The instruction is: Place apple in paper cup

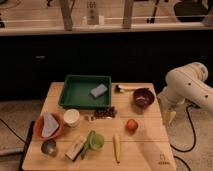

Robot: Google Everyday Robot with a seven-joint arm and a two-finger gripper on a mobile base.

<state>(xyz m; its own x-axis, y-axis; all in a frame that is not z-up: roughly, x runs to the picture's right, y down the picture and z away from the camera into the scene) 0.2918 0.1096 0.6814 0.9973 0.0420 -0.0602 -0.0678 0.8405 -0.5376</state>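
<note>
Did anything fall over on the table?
No, the green cup near the front edge stands upright. The apple and paper cup look fine. The robot's hand hangs beside the table's right edge, holding nothing.

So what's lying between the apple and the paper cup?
In the camera view, a dark cluster of small pieces sits between apple and paper cup. The gripper hangs open at the table's edge beyond the apple.

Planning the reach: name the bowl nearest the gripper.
The dark purple bowl, at the table's right side beside the gripper, which hangs off that edge; the orange bowl sits far left.
</note>
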